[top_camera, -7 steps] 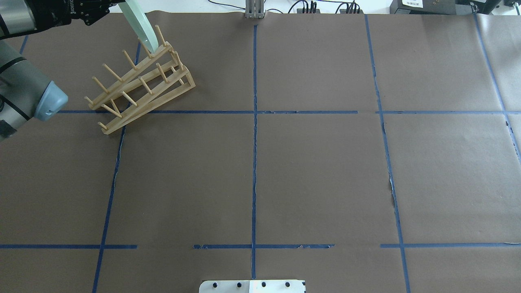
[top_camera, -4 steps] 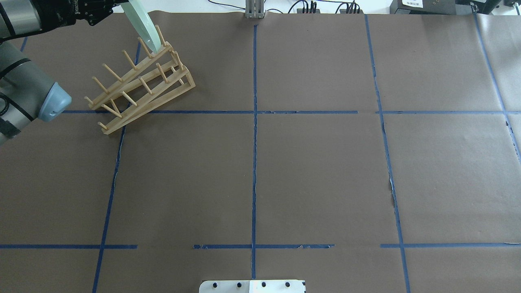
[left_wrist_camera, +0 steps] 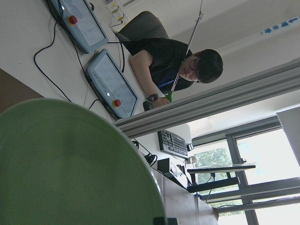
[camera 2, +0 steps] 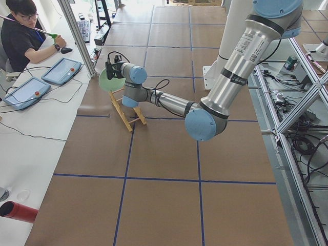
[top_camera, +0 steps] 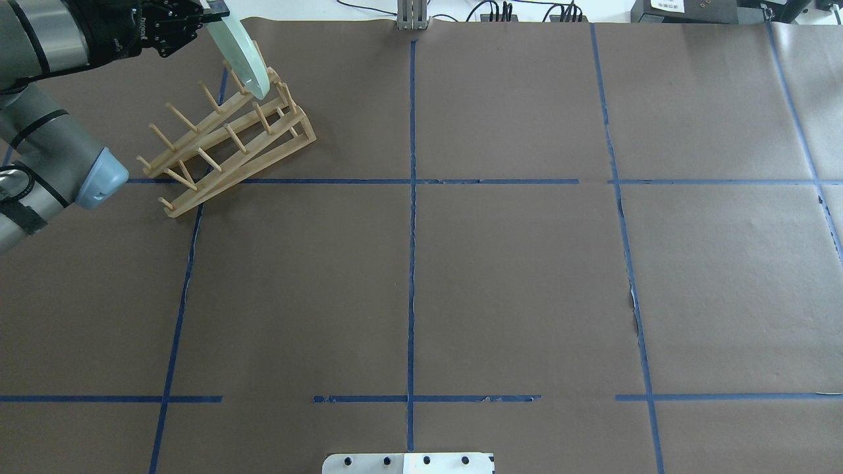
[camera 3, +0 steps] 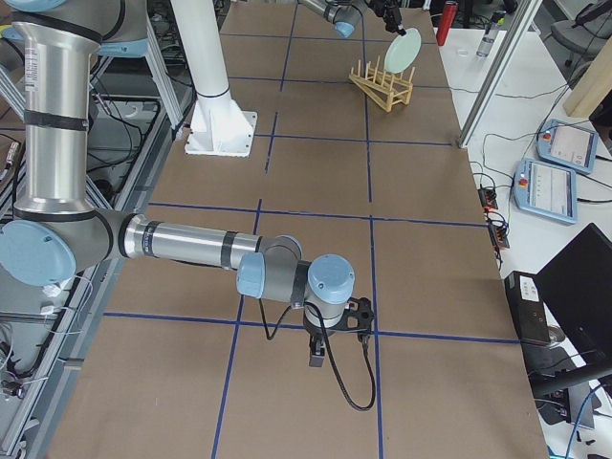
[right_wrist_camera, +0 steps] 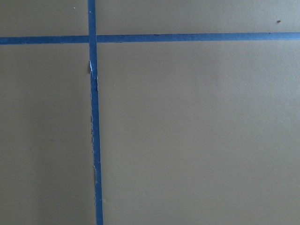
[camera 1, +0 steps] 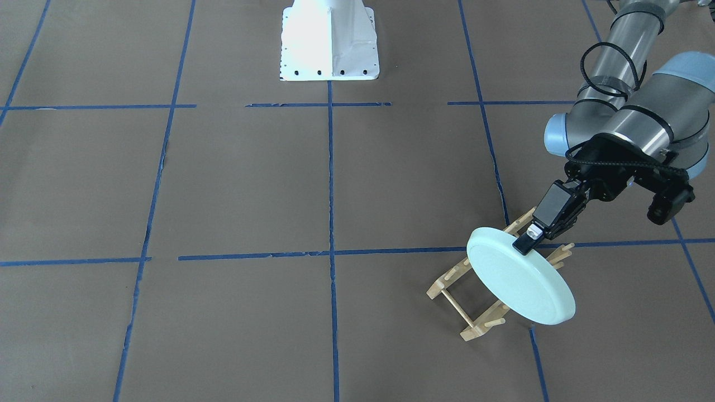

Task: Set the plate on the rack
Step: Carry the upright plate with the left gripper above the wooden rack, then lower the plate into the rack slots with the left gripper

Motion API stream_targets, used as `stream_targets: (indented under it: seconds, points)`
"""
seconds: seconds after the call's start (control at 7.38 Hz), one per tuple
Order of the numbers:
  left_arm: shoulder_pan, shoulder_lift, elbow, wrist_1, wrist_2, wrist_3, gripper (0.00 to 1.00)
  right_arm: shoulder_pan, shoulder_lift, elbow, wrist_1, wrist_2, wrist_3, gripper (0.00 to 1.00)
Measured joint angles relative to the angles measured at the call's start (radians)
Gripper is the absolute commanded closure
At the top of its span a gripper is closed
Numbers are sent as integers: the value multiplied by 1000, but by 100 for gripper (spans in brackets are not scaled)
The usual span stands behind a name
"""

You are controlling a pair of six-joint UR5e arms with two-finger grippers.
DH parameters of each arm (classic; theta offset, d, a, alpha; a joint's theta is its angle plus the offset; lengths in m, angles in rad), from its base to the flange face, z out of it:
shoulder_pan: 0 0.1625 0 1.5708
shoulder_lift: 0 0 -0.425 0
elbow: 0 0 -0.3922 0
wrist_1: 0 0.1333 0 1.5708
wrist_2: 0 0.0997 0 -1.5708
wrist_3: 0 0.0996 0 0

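Plate (camera 1: 519, 285), clamped at its rim by the left gripper (camera 1: 529, 239), hides much of the rack (camera 1: 475, 331); whether the right gripper (camera 3: 316, 360) is apart or together cannot be told.

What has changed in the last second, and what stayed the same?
The left tool, still shut on the plate, carried it slightly right and down in the overhead view, toward the far pegs of the rack. The rack did not move.
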Motion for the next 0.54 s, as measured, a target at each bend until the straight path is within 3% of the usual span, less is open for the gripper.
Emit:
stream_targets:
  seconds: [0.41, 0.54]
  points:
    - [31, 0, 36, 10, 16, 6, 100, 0, 0, -1, 0, 0, 0, 0]
    - [40, 0, 41, 16, 18, 17, 94, 0, 0, -1, 0, 0, 0, 0]
